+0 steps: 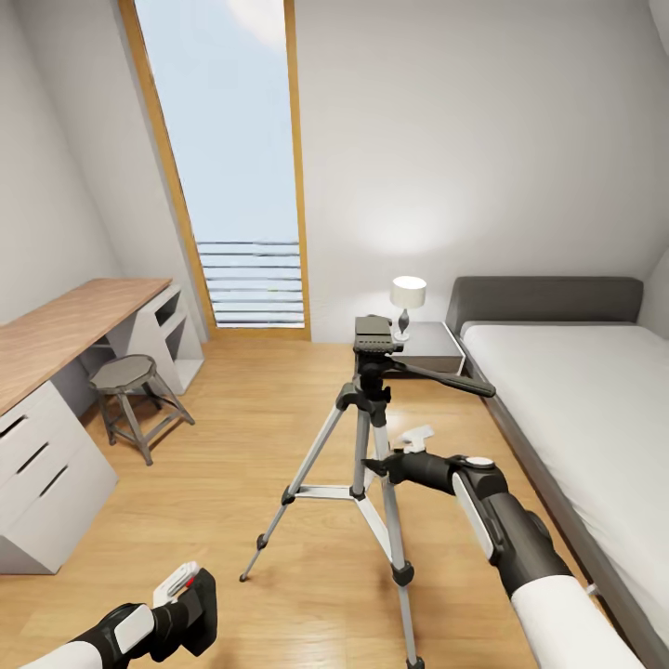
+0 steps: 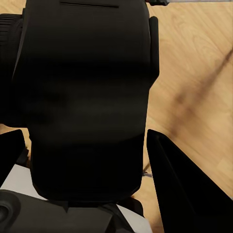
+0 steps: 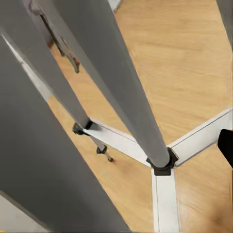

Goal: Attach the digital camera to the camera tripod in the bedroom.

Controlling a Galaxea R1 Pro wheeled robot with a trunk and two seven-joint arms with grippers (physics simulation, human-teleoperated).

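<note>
The camera tripod (image 1: 372, 409) stands on the bedroom's wood floor in mid-view, its black head bare and its pan handle (image 1: 446, 377) pointing toward the bed. My right gripper (image 1: 373, 463) is up against the centre column between the legs. In the right wrist view the grey column (image 3: 126, 97) and leg braces run close by, and one fingertip (image 3: 226, 145) shows at the edge, well off the column. Low at the left, my left gripper (image 1: 177, 595) is shut on the black digital camera (image 1: 201, 606), whose body (image 2: 87, 97) sits between the fingers (image 2: 184, 189).
A low grey bed (image 1: 576, 390) runs along the right wall, with a nightstand (image 1: 429, 346) and lamp (image 1: 408, 295) at its head. A wooden desk (image 1: 65, 325), white drawers (image 1: 37, 474) and a stool (image 1: 125, 376) line the left.
</note>
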